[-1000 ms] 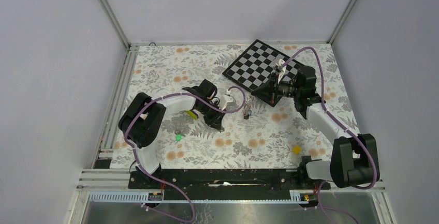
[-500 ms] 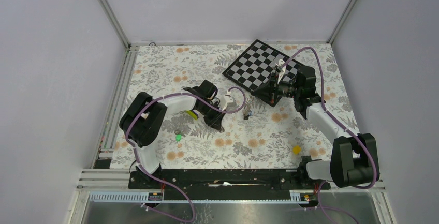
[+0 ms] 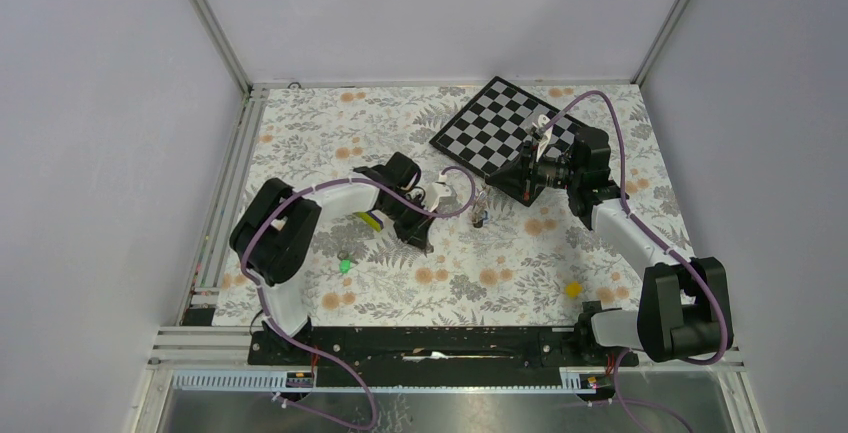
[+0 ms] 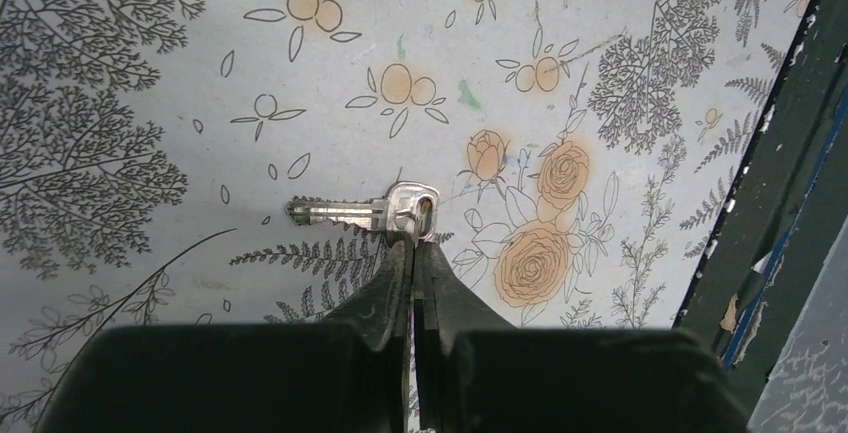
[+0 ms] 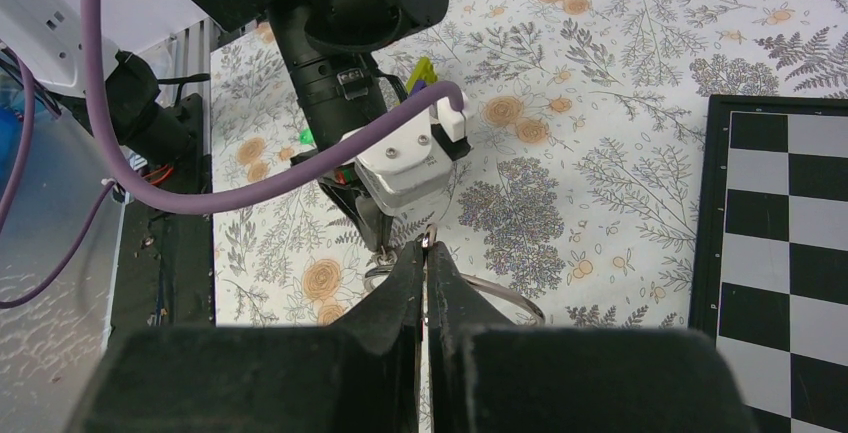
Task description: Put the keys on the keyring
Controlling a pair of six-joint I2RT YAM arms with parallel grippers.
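In the left wrist view my left gripper [image 4: 413, 243] is shut on the head of a plain silver key [image 4: 345, 213], whose blade points left just above the floral cloth. My right gripper [image 5: 424, 251] is shut on the thin silver keyring [image 5: 520, 302], and the wire curves out on both sides of its fingers. From above, the two grippers' tips are apart at mid-table, left [image 3: 470, 203] and right [image 3: 488, 191]. A key with a green head [image 3: 345, 265] lies on the cloth near the left arm's base.
A black-and-white chessboard [image 3: 500, 133] lies at the back right, under the right arm. A yellow-green wedge block [image 3: 372, 221] sits beneath the left forearm. A small yellow cube [image 3: 572, 290] rests at the front right. Metal rails edge the cloth on the left.
My left gripper's jaws have drawn together onto the key's head. Neither arm has shifted noticeably in the top view.
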